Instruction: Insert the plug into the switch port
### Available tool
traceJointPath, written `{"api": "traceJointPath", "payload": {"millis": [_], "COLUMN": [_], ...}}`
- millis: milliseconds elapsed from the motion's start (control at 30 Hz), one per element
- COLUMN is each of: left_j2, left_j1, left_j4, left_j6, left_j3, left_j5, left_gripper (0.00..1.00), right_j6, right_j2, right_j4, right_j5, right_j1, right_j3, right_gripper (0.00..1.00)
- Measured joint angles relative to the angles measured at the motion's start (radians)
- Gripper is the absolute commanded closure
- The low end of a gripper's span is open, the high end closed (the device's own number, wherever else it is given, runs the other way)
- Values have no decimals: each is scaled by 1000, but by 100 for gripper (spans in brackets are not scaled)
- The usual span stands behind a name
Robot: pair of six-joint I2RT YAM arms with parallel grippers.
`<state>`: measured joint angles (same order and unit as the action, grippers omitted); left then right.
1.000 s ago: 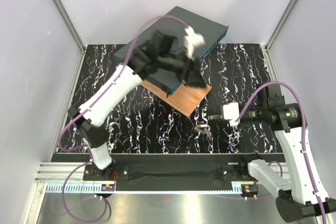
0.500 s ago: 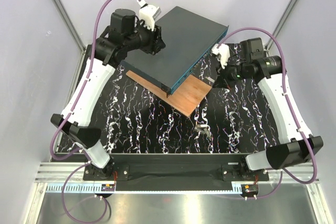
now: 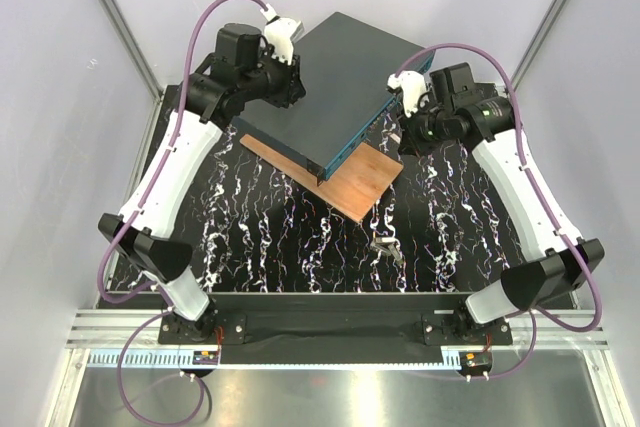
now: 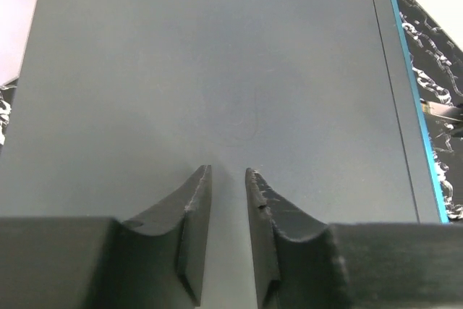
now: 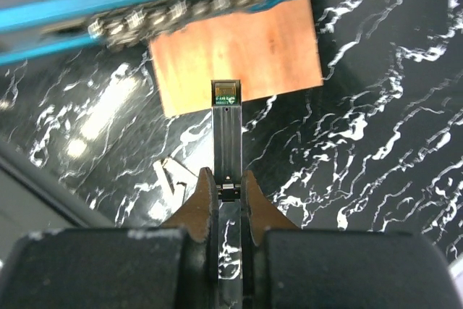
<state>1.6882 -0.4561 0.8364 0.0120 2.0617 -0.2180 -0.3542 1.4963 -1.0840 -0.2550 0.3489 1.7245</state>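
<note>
The switch [image 3: 335, 87] lies tilted at the back of the table, its teal port face [image 3: 375, 127] turned to the right front. My left gripper [image 3: 296, 82] sits over its back left edge. In the left wrist view the gripper [image 4: 228, 173] hovers over the dark top [image 4: 217, 70] with a narrow, empty gap between its fingers. My right gripper [image 5: 226, 179] is shut on the plug [image 5: 226, 128], a slim dark bar with a small gold tip. That tip points at the row of ports [image 5: 181, 9], a short way off. From above, this gripper [image 3: 400, 137] is just right of the port face.
A thin wooden board [image 3: 350, 182] lies under the switch's front corner on the black marbled table [image 3: 260, 237]. A small pale metal piece [image 3: 386, 248] lies on the table nearer the arm bases. Grey walls stand on both sides.
My left arm swung from over the switch's front to its back left edge, and its jaws narrowed. My right arm carried the plug from the front right up to the port face.
</note>
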Motion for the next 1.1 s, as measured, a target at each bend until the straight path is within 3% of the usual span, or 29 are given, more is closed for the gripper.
{"api": "traceJointPath", "payload": {"millis": [33,133,1100], "left_j2": [2,14,50], "left_j1": [0,0,0], "left_j4": [0,0,0], "left_j6": [8,16,24], "left_j3": [0,0,0], "left_j5": [3,14,-13], "left_gripper": [89,100,100], "right_j6": [14,49,39], "right_j2": [6,11,70], "right_j4": [10,26,40], "right_j5": [16,52,95], "right_j1": [3,5,63], "right_j3": [2,5,98], "right_gripper": [100,100,100]}}
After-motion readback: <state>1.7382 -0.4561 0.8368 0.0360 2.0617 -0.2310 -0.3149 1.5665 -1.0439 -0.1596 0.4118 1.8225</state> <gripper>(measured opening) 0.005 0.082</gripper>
